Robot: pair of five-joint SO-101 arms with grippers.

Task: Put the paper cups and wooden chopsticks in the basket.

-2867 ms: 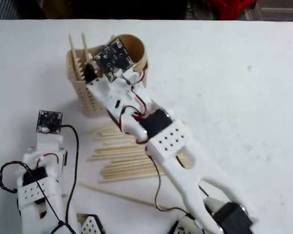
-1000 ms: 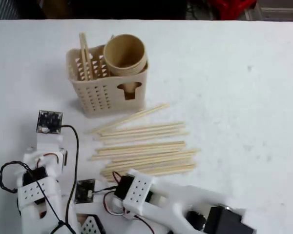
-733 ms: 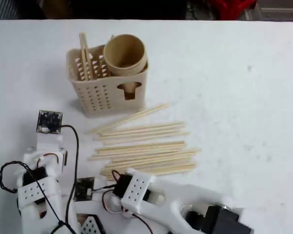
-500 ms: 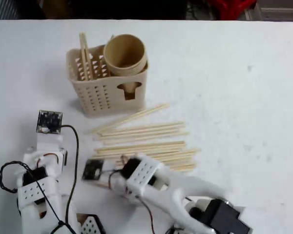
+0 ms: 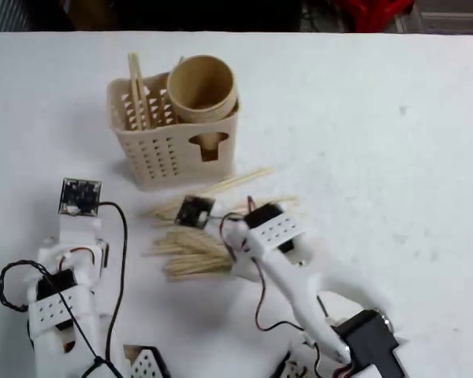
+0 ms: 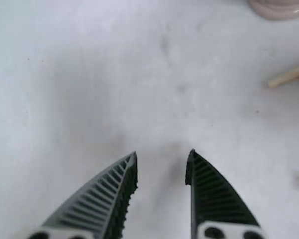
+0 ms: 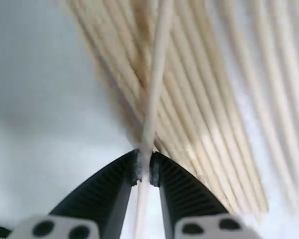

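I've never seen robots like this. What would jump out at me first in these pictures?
The spread of wooden chopsticks on the white table grabs you first, with the right gripper pinched shut on a single chopstick that crosses the pile. Beyond it stands a beige basket holding a paper cup and a few upright chopsticks. The left gripper hangs open over bare table.

Looks like a robotics lab: white table (image 5: pixel 410 118), arm (image 5: pixel 299 276) with exposed wires (image 5: pixel 258 303).
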